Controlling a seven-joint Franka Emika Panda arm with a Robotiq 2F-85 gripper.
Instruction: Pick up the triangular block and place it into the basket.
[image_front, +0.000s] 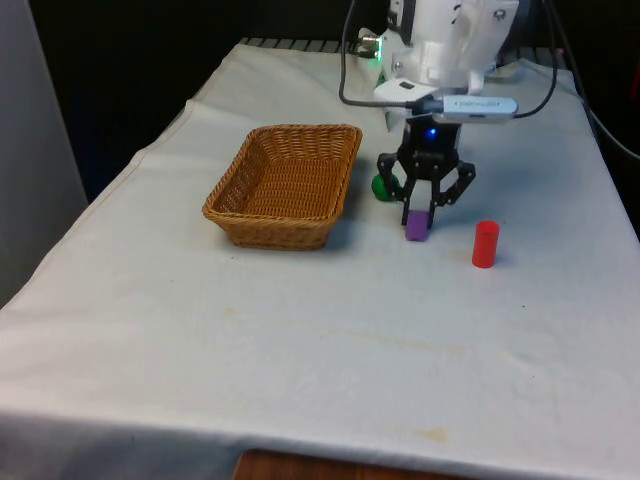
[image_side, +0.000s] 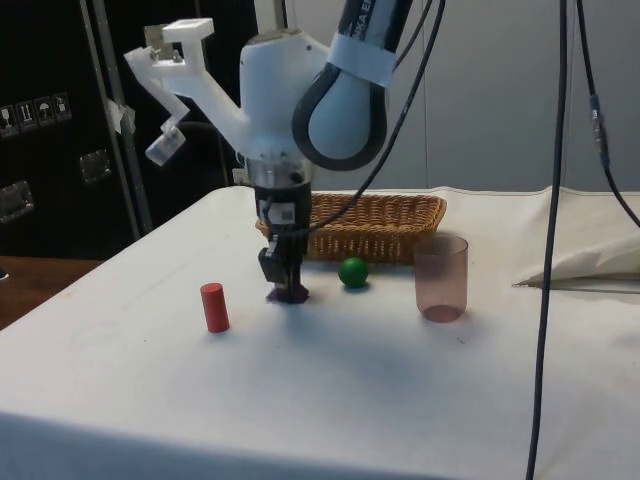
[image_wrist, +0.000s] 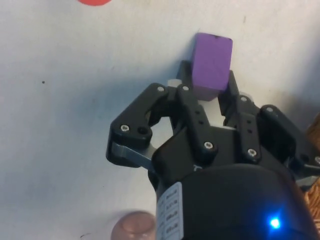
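Now | jaws apparently clamped on purple block (image_front: 417, 225) | basket (image_front: 262, 220) rim well apart

Purple block (image_front: 417, 226) resting on the white cloth, clasped on two sides between black fingers (image_wrist: 192, 92), just beside the front view's right of the woven wicker basket (image_front: 287, 184). Basket rectangular, upright, open-topped, holding nothing visible.

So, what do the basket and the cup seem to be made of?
The basket looks like woven wicker, tan and matt: the strands show along its rim and walls. The cup seems to be clear pinkish plastic, since the cloth shows through it.
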